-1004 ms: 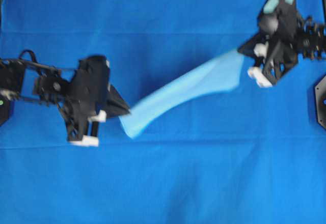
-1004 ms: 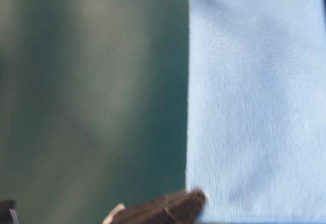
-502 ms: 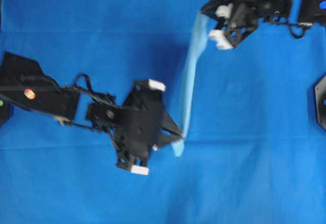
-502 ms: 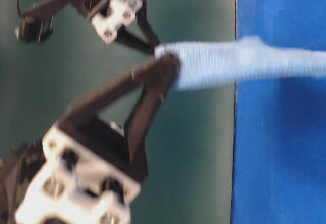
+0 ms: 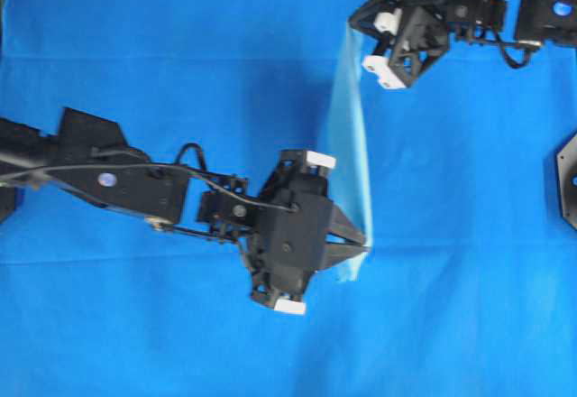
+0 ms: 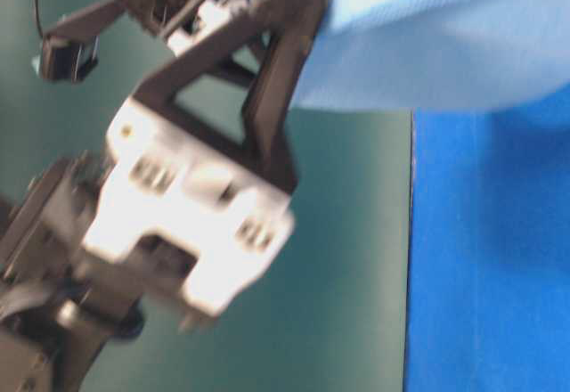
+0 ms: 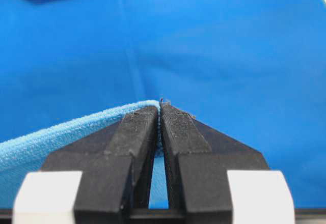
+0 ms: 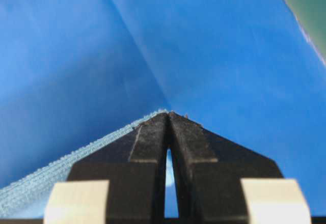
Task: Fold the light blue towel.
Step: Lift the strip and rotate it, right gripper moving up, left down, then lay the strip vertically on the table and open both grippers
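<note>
Both black grippers, left [image 5: 361, 245] and right [image 5: 353, 27], pinch the pale sky-blue microfibre towel [image 5: 347, 135], stretched above the royal-blue table covering [image 5: 135, 343]; no writing legible.

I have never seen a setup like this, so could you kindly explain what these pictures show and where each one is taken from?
Two robot arms work over a table covering of deep blue cloth. One picture looks straight down from above, one looks from table level, and two come from cameras mounted on each arm's wrist, peering along its pincers. The left claw and the right claw are each shut on one end of the light blue towel, which hangs stretched between them, above the table. The wrist views show the towel's edge pinched between the black fingers.
</note>
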Motion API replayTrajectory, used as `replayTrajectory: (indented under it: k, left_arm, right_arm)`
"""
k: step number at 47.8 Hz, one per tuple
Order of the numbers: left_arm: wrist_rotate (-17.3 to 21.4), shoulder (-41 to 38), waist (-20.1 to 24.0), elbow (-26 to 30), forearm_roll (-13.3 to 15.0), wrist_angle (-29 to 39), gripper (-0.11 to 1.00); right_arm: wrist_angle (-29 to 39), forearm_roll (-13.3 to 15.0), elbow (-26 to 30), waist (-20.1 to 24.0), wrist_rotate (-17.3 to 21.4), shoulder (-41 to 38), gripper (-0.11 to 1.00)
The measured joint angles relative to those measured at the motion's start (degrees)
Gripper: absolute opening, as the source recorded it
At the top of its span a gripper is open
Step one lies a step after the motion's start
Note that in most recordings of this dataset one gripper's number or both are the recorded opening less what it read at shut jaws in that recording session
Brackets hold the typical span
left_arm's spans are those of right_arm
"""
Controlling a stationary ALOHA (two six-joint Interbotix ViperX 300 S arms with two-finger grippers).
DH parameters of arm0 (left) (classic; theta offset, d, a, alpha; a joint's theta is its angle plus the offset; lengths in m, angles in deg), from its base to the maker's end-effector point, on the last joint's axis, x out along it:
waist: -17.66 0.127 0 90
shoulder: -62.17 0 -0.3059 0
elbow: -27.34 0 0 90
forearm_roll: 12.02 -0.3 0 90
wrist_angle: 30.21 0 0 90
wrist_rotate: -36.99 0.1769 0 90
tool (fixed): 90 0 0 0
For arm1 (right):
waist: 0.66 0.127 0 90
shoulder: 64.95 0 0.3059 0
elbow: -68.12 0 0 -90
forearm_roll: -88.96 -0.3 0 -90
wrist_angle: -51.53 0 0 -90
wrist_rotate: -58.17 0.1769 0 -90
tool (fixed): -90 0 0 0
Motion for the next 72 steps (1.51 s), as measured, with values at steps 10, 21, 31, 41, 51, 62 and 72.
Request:
replayTrajectory:
  k: [10,21,31,41,51,62,72]
  left_arm:
    - [4.0,-8.5,0.0,9.5,0.0,-3.3,0.03]
    - [4.3,-15.7,0.5,17.9,0.1,-1.1,0.03]
    - [0.0,-16.3,0.7,16.6,0.1,-0.9,0.03]
    - [-2.1,-13.6,0.5,7.6,0.3,-1.4,0.03]
    - [-7.6,-8.4,-0.9,-4.9,0.4,-4.5,0.03]
    - [-13.4,-3.7,-1.7,-15.4,0.5,-8.9,0.03]
    - [-13.7,-2.4,-1.9,-18.4,0.6,-11.6,0.03]
  right_arm:
    - [2.4,0.0,-6.9,-0.3,0.4,9.3,0.01]
    - [5.4,0.0,-11.7,-0.8,0.4,15.7,0.01]
    - [0.9,0.0,-12.0,-1.2,0.4,9.0,0.01]
    - [-7.6,0.0,-8.3,-1.4,0.5,-2.0,0.01]
    - [-13.0,-0.1,-1.7,-0.6,0.5,-13.1,0.01]
    - [-13.8,-0.1,3.6,0.0,0.5,-19.5,0.01]
    - [-13.9,-0.1,4.4,0.4,0.5,-20.3,0.01]
